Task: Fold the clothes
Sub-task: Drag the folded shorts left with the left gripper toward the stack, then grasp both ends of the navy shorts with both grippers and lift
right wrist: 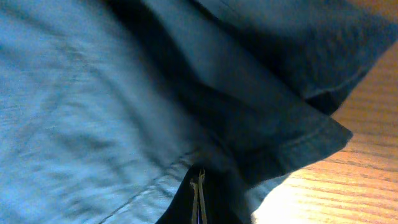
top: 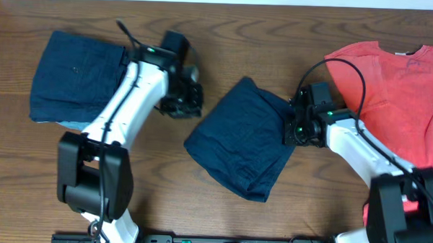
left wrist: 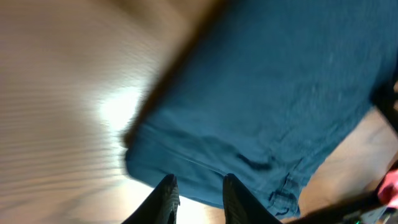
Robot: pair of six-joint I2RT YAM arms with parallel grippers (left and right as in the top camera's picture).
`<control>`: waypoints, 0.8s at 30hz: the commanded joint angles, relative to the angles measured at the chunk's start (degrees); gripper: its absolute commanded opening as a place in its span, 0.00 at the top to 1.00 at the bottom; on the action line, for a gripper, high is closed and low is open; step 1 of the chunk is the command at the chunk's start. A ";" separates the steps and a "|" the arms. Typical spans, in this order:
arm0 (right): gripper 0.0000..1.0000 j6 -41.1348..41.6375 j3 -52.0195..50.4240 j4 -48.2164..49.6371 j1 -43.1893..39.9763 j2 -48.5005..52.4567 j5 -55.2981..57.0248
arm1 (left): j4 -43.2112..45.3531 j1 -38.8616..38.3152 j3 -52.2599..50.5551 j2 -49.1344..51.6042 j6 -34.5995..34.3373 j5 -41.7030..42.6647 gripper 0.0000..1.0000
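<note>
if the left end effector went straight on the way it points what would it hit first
The navy shorts: the left end effector points at their near edge, though depth is unclear, so it may pass just above.

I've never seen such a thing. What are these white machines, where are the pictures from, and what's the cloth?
Two white robot arms work at a wooden table, each ending in a two-finger gripper. One picture looks down from above; the others come from cameras on the wrists. On the table: a folded dark blue pile, a dark blue garment mid-table, a red T-shirt. The left gripper is open near the garment. The right gripper is shut at its edge; whether it pinches cloth is unclear.
</note>
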 commanded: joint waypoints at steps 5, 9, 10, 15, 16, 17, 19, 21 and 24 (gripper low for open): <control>0.99 1.22 -0.52 -0.74 -1.40 7.26 3.82 | 10.49 -8.92 -13.33 -0.02 -6.49 1.60 0.67; 0.99 1.22 -0.50 -1.53 -1.40 7.65 3.82 | 16.85 -10.21 -20.39 0.79 -15.10 0.66 0.67; 0.99 1.22 -0.50 -2.03 -1.40 7.45 3.56 | 18.36 -10.05 -21.62 0.92 -16.55 -0.07 0.67; 0.99 1.16 -0.50 -4.74 -1.40 5.03 0.22 | 26.27 -7.13 -23.69 1.22 -17.20 -6.58 0.72; 0.99 1.14 -0.46 -5.53 -1.40 3.87 -0.48 | 28.94 -6.16 -23.47 1.22 -15.41 -7.23 0.72; 0.99 0.94 -0.46 -6.25 -1.40 2.60 -1.07 | 31.39 -5.29 -23.28 1.20 -13.29 -7.10 0.72; 0.99 0.74 -0.46 -7.87 -1.40 -1.03 -2.36 | 34.53 -3.63 -22.10 1.20 -8.74 -7.13 0.73; 0.99 0.02 -0.46 -9.16 -1.40 -5.11 -4.33 | 35.26 -1.84 -19.89 1.20 -5.25 -7.37 0.73; 0.98 -1.86 -0.46 -9.31 -1.40 -11.47 -8.22 | 33.20 0.48 -15.61 1.20 -2.56 -7.43 0.73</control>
